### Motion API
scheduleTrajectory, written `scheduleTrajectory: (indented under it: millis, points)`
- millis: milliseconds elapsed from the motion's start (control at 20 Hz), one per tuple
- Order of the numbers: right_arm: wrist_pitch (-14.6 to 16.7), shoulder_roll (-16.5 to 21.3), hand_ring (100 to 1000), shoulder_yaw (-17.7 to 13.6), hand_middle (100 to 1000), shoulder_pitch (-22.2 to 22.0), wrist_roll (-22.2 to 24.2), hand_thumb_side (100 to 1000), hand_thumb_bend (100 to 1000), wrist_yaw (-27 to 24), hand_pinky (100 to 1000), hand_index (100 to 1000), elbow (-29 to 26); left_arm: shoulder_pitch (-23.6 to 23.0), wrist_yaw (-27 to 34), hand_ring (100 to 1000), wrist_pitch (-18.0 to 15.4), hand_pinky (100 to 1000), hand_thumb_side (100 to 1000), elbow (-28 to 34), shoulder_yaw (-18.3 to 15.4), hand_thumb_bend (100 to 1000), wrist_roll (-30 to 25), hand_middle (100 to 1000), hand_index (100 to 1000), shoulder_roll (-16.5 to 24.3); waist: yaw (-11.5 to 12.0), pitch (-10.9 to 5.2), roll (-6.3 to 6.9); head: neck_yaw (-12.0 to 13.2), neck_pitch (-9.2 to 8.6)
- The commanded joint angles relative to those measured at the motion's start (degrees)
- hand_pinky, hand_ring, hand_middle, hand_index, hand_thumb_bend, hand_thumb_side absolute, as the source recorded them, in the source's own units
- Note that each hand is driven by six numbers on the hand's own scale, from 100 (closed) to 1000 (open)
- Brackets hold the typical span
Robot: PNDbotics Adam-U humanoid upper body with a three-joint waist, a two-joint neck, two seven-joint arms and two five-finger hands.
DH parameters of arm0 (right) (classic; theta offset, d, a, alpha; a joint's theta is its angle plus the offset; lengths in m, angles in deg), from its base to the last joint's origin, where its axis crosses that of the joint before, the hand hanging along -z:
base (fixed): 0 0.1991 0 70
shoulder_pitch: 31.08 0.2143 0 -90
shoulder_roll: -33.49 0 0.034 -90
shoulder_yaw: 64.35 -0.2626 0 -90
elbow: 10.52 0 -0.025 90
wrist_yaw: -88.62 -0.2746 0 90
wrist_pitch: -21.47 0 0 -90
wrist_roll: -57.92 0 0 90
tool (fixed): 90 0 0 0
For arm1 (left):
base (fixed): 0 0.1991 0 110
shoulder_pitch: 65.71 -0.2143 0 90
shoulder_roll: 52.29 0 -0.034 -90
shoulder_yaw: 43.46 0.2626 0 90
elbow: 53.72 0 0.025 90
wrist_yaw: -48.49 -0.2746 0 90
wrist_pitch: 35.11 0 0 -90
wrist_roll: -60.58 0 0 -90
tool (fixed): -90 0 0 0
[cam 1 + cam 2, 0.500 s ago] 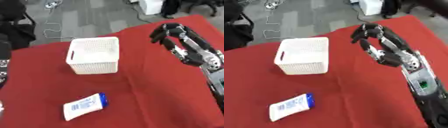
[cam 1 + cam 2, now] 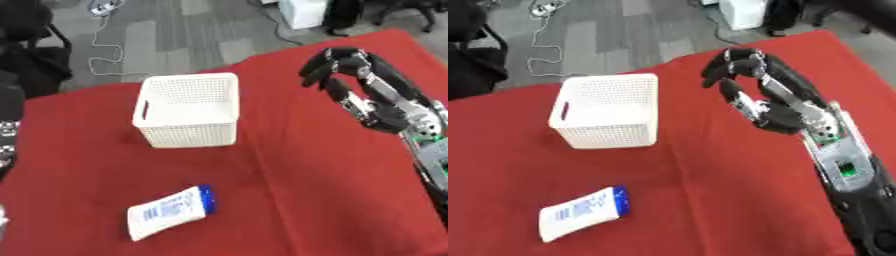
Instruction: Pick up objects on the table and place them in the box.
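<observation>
Red cloth (image 2: 289,165) covers the table, where the right hand (image 2: 776,107) hangs with fingers curled around nothing, well apart from the white tube (image 2: 168,212) lying near the white box (image 2: 188,110), so a long reach could clip and shove that box.

Beyond your red-covered table (image 2: 79,150) you see grey carpet floor (image 2: 175,30); a white cable (image 2: 105,45) trails across it; a black chair (image 2: 31,47) stands at your left.
</observation>
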Motion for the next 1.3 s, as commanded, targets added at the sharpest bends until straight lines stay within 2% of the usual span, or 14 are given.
scheduleTrajectory:
  millis: [50, 200, 250, 450, 600, 900, 1100, 1300]
  points:
    - [-0.08, 0.72, 635, -0.57, 676, 0.2, 0.04, 997, 115, -0.04, 462, 686, -1.07, 0.36, -1.28, 573, 0.71, 611, 1000, 1.1, -0.42, 416, -3.42, 663, 910, 1.48, -0.12, -0.59, -0.2, -0.77, -0.25]
    - [-0.21, 0.9, 635, -0.65, 676, 0.25, 0.09, 998, 115, -0.05, 462, 686, -1.07, 0.99, -3.89, 578, 2.68, 624, 1000, 1.1, 0.15, 393, -10.16, 670, 906, 3.41, -0.23, -0.61, 0.08, -1.37, -0.25]
    - [-0.26, 0.97, 635, -0.68, 676, 0.26, 0.12, 998, 115, -0.06, 462, 686, -1.07, 1.31, -5.13, 598, 3.55, 654, 1000, 0.97, 0.39, 349, -13.1, 694, 892, 4.32, -0.26, -0.64, 0.19, -1.51, -0.25]
    - [-0.35, 1.27, 636, -0.73, 677, 0.32, 0.22, 998, 115, -0.12, 462, 685, -1.07, 2.86, -11.51, 627, 6.63, 662, 1000, 0.7, 1.83, 295, -28.8, 717, 854, 8.24, -0.37, -0.74, 0.57, -2.24, -0.25]
    - [-0.39, 1.46, 636, -0.7, 677, 0.39, 0.31, 998, 114, -0.2, 462, 685, -1.07, 4.03, -15.2, 662, 6.5, 687, 1000, 0.25, 3.51, 269, -40.14, 735, 839, 10.55, -0.49, -0.81, 0.83, -2.6, -0.25]
    - [-0.44, 1.63, 636, -0.58, 677, 0.46, 0.54, 998, 114, -0.45, 462, 685, -1.07, 6.65, -18.66, 719, 4.47, 724, 1000, -0.46, 5.33, 264, -60.41, 756, 800, 11.41, -0.57, -0.97, 1.03, -2.74, -0.25]
    - [-0.51, 1.64, 636, -0.59, 677, 0.58, 0.65, 998, 114, -0.63, 462, 685, -1.07, 7.69, -20.23, 748, 2.72, 742, 1000, -1.11, 6.04, 276, -69.58, 773, 807, 11.19, -0.71, -0.94, 1.09, -2.61, -0.25]
    - [-0.55, 1.66, 636, -0.6, 677, 0.72, 0.75, 998, 114, -0.69, 462, 685, -1.07, 8.17, -21.23, 759, 1.44, 746, 1000, -2.33, 6.84, 284, -72.17, 786, 820, 11.17, -0.83, -0.84, 1.15, -2.26, -0.25]
